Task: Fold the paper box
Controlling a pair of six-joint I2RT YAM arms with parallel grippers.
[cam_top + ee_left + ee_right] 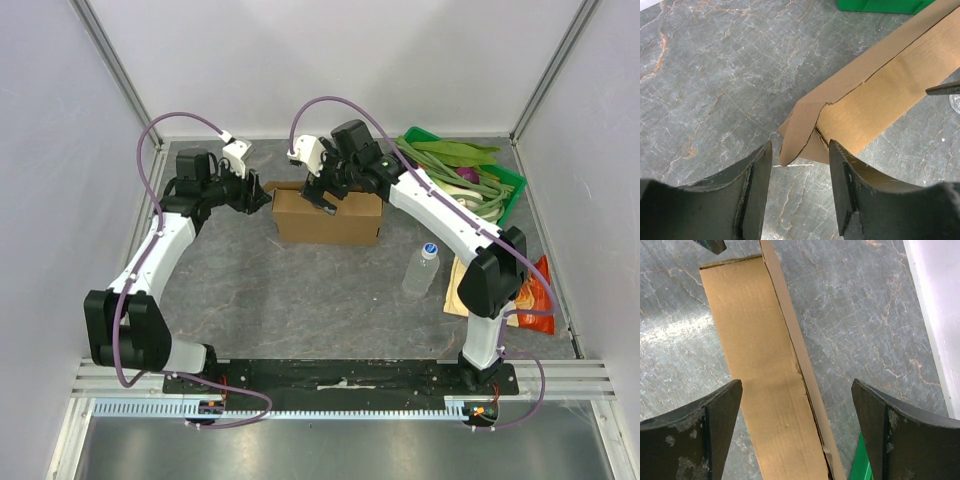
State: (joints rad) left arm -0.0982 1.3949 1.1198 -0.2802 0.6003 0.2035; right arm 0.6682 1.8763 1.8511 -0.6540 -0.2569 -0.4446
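Paper box (330,222), standing upright, long axis running left-right

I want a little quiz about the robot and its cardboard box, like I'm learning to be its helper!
1. True or false: the right claw is wide open over the paper box.
2. What stands between the paper box and the snack bag? A) a clear bottle B) a red cup C) a ball
3. Fill in: the vegetables lie in a ____ tray.

Key: 1 true; 2 A; 3 green.
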